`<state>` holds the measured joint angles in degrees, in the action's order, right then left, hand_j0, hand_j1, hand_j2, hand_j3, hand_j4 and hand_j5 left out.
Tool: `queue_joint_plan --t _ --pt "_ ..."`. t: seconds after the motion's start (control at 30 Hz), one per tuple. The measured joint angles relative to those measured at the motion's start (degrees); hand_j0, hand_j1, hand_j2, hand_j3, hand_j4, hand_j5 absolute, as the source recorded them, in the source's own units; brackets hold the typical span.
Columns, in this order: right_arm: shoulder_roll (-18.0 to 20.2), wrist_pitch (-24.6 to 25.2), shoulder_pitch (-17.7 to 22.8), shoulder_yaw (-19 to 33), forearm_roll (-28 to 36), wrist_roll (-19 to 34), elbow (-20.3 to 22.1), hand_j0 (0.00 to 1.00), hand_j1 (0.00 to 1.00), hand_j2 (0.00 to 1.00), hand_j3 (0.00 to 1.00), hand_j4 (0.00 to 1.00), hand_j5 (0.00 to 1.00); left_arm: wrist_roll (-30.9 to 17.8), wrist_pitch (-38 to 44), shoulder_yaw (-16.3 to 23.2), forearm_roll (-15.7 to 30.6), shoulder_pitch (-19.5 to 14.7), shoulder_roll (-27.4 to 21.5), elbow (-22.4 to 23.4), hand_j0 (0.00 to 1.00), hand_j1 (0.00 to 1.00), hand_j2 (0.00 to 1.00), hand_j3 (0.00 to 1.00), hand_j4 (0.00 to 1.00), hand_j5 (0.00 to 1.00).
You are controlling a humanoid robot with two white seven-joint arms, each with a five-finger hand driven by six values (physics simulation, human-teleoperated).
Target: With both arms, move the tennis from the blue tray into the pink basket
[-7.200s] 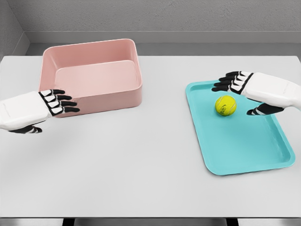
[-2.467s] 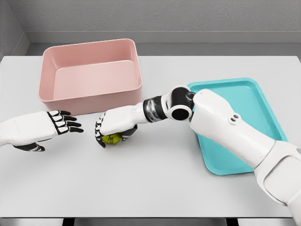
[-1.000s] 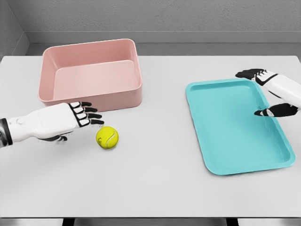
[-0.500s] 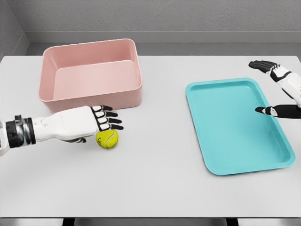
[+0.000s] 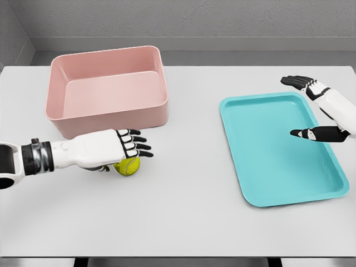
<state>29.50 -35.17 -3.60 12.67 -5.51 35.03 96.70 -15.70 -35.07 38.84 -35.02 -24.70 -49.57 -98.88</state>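
Observation:
The yellow-green tennis ball [image 5: 129, 166] lies on the grey table in front of the pink basket [image 5: 109, 89]. My left hand [image 5: 129, 148] hovers directly over it, fingers stretched out flat and pointing right, covering the ball's top; it holds nothing. The blue tray [image 5: 278, 147] sits at the right with nothing in it. My right hand [image 5: 311, 108] hangs open over the tray's far right edge, thumb and fingers spread apart.
The pink basket stands at the back left, just behind my left hand. The table's front edge runs along the bottom of the view, and a grey wall rises behind the table.
My left hand has slid right until it covers the ball, which has stayed in place. My right hand has drifted slightly back toward the tray.

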Motion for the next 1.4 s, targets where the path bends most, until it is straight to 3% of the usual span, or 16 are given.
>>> queue_joint_plan --t 0.7,0.9,1.0,1.13,1.4 --pt "-0.01 0.0 0.35 -0.04 0.04 0.0 0.83 1.0 1.0 1.0 1.0 1.0 1.0 0.03 0.0 4.64 0.05 -2.81 0.99 3.36 1.0 1.0 1.0 1.0 1.0 1.0" --pt "0.04 0.0 0.35 0.05 -0.03 0.0 0.76 1.0 1.0 1.0 1.0 1.0 1.0 -1.28 0.0 4.94 0.1 -2.81 1.08 3.43 0.81 0.81 0.81 0.81 0.81 0.81" --pt "0.06 0.0 0.35 0.12 -0.03 0.0 0.75 1.0 1.0 1.0 1.0 1.0 1.0 -2.31 -0.01 5.17 0.12 -2.72 1.09 3.44 0.78 0.78 0.78 0.78 0.78 0.78" --pt "0.08 0.0 0.44 0.15 -0.04 0.0 0.75 1.0 1.0 1.0 1.0 1.0 1.0 -3.48 0.03 5.3 0.42 -2.9 1.08 3.44 0.6 0.6 0.6 0.6 0.6 0.6" --pt "0.08 0.0 0.44 0.2 -0.04 0.0 0.75 1.0 1.0 1.0 1.0 1.0 1.0 -4.21 0.0 5.26 0.66 -3.78 0.93 3.57 0.55 0.55 0.55 0.55 0.55 0.55"
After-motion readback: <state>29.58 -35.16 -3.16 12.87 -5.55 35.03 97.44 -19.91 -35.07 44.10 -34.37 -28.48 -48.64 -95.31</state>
